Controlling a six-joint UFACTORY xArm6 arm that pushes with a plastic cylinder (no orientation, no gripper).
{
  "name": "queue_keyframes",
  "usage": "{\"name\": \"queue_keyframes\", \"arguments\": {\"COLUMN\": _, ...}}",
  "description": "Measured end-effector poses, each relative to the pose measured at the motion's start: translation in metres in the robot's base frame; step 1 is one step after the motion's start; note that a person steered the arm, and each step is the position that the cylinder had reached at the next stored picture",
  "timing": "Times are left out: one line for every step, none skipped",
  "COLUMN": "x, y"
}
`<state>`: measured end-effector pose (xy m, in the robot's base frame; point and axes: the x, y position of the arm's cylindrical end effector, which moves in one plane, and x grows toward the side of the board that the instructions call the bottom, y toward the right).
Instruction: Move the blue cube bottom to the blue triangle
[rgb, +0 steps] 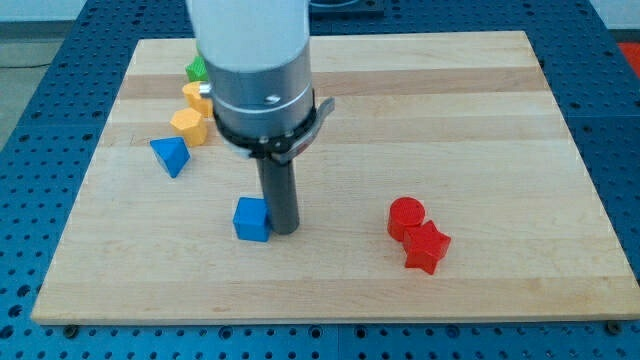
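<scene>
Bare board btw blue cube (252, 219), blue triangle (170, 155)

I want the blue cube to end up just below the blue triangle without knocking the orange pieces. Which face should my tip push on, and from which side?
Push its right face: my tip already sits against the blue cube on the view's right. The blue triangle lies up-left, so push leftward, then probably slightly upward from the cube's lower side, stopping short of the orange blocks.
</scene>
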<state>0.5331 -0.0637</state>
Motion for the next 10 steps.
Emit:
{"name": "queue_keyframes", "arguments": {"x": 0.002, "y": -0.039}}
{"name": "queue_keyframes", "arguments": {"x": -0.005, "y": -0.082}}
{"name": "queue_keyframes", "arguments": {"x": -0.016, "y": -0.112}}
{"name": "queue_keyframes", "arguments": {"x": -0.006, "y": -0.117}}
{"name": "queue_keyframes", "arguments": {"x": 0.033, "y": -0.142}}
{"name": "queue_keyframes", "arguments": {"x": 0.024, "y": -0.177}}
{"name": "queue_keyframes", "arguments": {"x": -0.012, "y": -0.175}}
{"name": "queue_keyframes", "arguments": {"x": -0.031, "y": -0.166}}
{"name": "queue_keyframes", "arguments": {"x": -0.035, "y": -0.166}}
{"name": "queue_keyframes", "arguments": {"x": -0.011, "y": -0.164}}
